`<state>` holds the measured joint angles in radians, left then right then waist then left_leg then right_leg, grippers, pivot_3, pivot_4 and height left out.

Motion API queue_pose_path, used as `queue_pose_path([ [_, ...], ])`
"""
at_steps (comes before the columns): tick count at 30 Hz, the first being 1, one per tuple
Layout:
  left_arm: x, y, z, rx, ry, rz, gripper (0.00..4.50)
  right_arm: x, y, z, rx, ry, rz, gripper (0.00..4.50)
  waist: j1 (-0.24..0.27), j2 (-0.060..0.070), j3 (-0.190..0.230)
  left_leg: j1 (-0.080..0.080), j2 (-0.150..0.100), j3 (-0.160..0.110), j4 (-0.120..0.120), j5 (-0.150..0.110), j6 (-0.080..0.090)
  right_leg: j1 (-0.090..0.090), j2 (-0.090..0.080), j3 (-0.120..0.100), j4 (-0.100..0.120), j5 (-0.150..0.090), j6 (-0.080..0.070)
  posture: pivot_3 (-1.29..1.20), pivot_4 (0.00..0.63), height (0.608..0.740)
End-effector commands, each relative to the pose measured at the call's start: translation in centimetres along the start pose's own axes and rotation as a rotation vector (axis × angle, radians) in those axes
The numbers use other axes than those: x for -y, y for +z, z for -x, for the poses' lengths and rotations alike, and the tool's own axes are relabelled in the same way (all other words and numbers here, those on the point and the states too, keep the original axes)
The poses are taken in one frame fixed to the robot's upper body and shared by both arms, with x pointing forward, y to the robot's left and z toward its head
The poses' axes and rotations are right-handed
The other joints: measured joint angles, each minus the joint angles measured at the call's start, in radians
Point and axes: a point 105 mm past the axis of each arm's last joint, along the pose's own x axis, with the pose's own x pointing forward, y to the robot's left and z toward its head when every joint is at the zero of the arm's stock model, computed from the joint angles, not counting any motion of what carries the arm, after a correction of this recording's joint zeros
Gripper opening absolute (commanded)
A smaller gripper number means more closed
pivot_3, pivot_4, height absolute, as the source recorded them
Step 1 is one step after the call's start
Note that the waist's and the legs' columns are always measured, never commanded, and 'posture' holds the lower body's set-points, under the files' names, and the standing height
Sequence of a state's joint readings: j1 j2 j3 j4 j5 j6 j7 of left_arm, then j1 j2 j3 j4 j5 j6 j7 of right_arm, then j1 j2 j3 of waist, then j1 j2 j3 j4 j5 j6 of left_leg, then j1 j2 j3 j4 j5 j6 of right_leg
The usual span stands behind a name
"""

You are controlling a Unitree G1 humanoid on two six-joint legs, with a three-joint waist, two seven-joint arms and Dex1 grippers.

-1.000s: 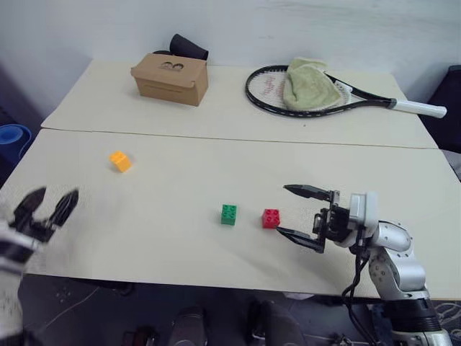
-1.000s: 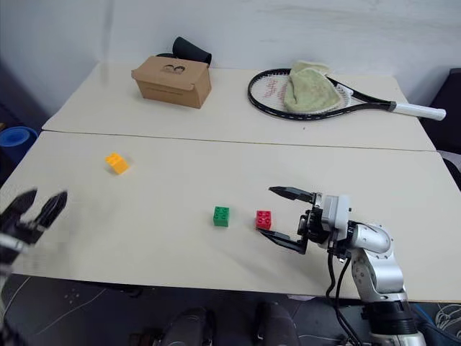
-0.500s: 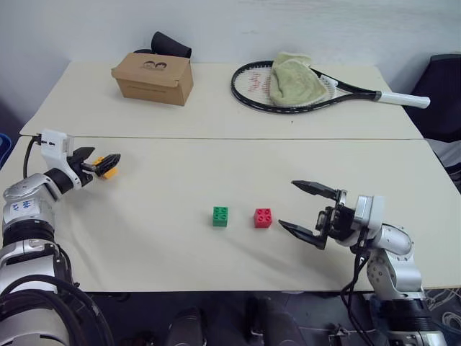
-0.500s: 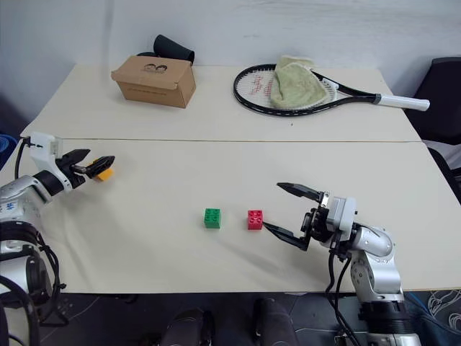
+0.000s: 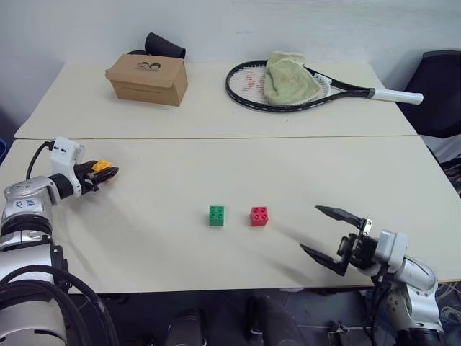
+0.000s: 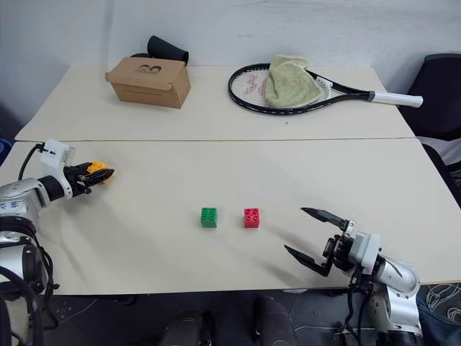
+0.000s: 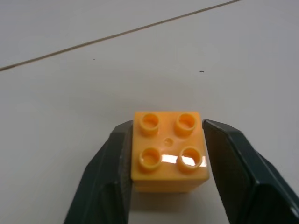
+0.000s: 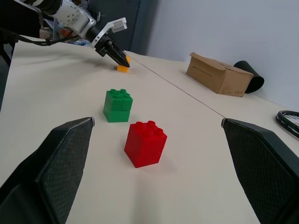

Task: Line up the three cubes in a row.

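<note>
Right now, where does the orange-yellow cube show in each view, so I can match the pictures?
Left eye view: orange-yellow cube at the table's left side, between the left gripper's fingers.
Right eye view: same spot, far left.
Left wrist view: centre, studs up, clamped between both fingers.
Right wrist view: small, far beyond the green cube, at the left gripper's tip.
Shared landmark: the table seam running just behind the cube.

Three cubes: one red (image 5: 259, 215), one green (image 5: 217, 215), one orange-yellow (image 7: 169, 151). One cardboard box (image 5: 147, 77), one racket (image 5: 317, 84), one towel (image 5: 288, 78).
</note>
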<state>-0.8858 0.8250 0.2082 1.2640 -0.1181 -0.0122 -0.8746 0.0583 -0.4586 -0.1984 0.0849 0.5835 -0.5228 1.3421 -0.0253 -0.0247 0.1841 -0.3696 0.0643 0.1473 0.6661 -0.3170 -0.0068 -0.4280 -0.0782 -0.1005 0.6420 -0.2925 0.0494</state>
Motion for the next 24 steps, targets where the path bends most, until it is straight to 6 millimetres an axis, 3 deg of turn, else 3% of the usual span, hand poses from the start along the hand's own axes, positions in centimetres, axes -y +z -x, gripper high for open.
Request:
queue_pose_path([
  [1, 0.0, 1.1, 0.5, 0.048, -0.036, 0.006, 1.51, -0.5, 0.0, 1.4, 0.002, -0.004, 0.02, 4.5, 0.0, 0.0, 0.0, 0.0, 0.0, 0.0, 0.0, 0.0, 0.0, 0.0, 0.0, 0.0, 0.0, 0.0, 0.0, 0.0, 0.15, 0.74],
  [3, 0.7, 0.8, 1.1, 0.026, -0.126, -0.015, 1.51, -0.8, -0.6, 2.3, -0.012, -0.005, 0.015, 4.5, 0.0, 0.0, 0.0, 0.0, 0.0, 0.001, 0.0, 0.0, 0.0, 0.0, 0.0, 0.0, 0.0, 0.0, 0.0, 0.0, 0.15, 0.74],
  [6, 2.1, 2.3, 1.5, 0.093, -0.258, -0.044, 1.51, -0.8, -1.2, 3.3, -0.025, -0.009, 0.01, 4.5, -0.001, 0.0, 0.0, 0.0, 0.0, 0.002, 0.0, 0.0, 0.0, 0.0, 0.0, 0.0, 0.001, 0.0, 0.0, 0.0, 0.15, 0.74],
  [10, 7.4, 5.5, 2.5, 0.144, -0.673, -0.115, 1.51, -1.0, -1.9, 5.3, -0.087, 0.042, -0.008, 4.5, 0.001, 0.0, 0.0, 0.0, 0.0, 0.003, 0.001, 0.0, 0.0, 0.0, 0.0, 0.0, 0.001, 0.0, 0.0, 0.0, 0.15, 0.74],
  [16, 14.3, 2.5, 4.1, 0.018, -1.019, -0.408, 1.51, -0.7, -2.9, 8.4, -0.215, 0.044, -0.053, 4.5, -0.001, 0.002, 0.0, 0.004, 0.0, 0.001, 0.001, 0.0, 0.0, 0.0, -0.001, 0.01, 0.002, 0.0, 0.0, 0.0, 0.15, 0.74],
  [20, 16.1, -0.1, 3.2, 0.02, -1.075, -0.478, 1.51, -0.1, -3.2, 8.4, -0.205, 0.03, -0.081, 4.5, -0.002, 0.001, 0.001, 0.007, 0.002, 0.002, 0.002, 0.001, -0.002, 0.0, -0.001, 0.02, 0.001, -0.001, -0.001, 0.0, 0.15, 0.74],
  [24, 17.0, -0.7, 2.2, 0.035, -1.091, -0.499, 1.51, 0.1, -3.1, 7.9, -0.19, 0.053, -0.079, 4.5, -0.001, 0.001, 0.001, 0.01, 0.002, 0.003, 0.001, 0.002, -0.003, 0.002, -0.001, 0.023, 0.003, -0.001, -0.002, 0.0, 0.15, 0.74],
])
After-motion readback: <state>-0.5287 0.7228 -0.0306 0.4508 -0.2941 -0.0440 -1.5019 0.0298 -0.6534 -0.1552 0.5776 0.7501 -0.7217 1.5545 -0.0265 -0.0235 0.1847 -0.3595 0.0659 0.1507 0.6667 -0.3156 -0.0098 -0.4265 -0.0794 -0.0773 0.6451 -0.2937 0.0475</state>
